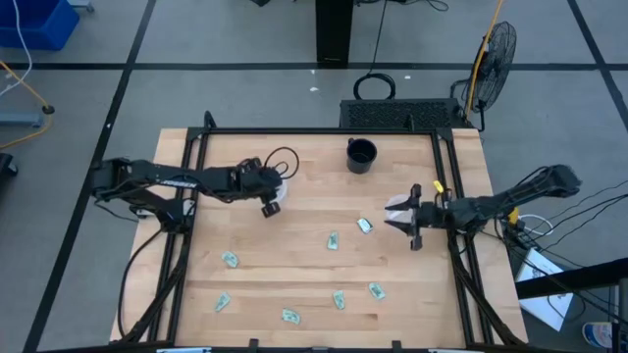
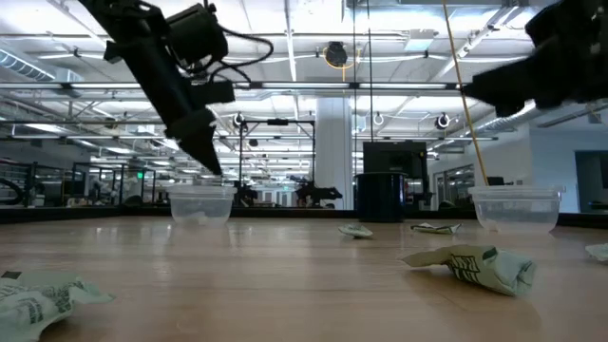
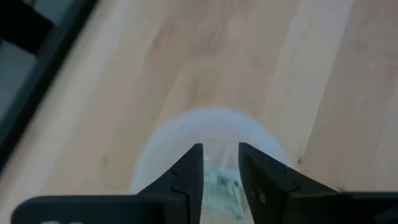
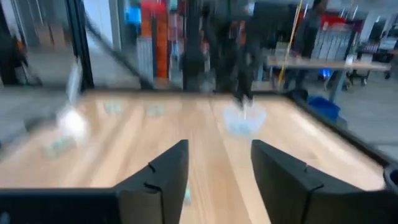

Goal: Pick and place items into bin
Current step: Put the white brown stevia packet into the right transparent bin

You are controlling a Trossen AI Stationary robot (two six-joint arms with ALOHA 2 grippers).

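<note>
Several tiny pale green-teal wrapped items lie scattered on the wooden table, e.g. (image 1: pixel 334 240), (image 1: pixel 230 260), (image 1: pixel 339 299), (image 2: pixel 475 266). My left gripper (image 1: pixel 270 201) (image 2: pixel 207 157) hangs just above a clear plastic cup (image 1: pixel 279 190) (image 2: pixel 201 204), pointing down, with a narrow gap between its fingers (image 3: pixel 219 152). Through that gap a green-teal item (image 3: pixel 221 185) shows in the cup (image 3: pixel 211 124). My right gripper (image 1: pixel 404 218) (image 4: pixel 217 155) is open and raised over the table's right side, beside a second clear cup (image 1: pixel 396 207) (image 2: pixel 516 207).
A black cup (image 1: pixel 361 155) (image 2: pixel 380 198) stands near the table's far edge. Black frame rails (image 1: pixel 191 226) run along the left and right sides. Bare wood lies in the table's middle between the two arms. A fan (image 1: pixel 488 54) stands beyond the far right corner.
</note>
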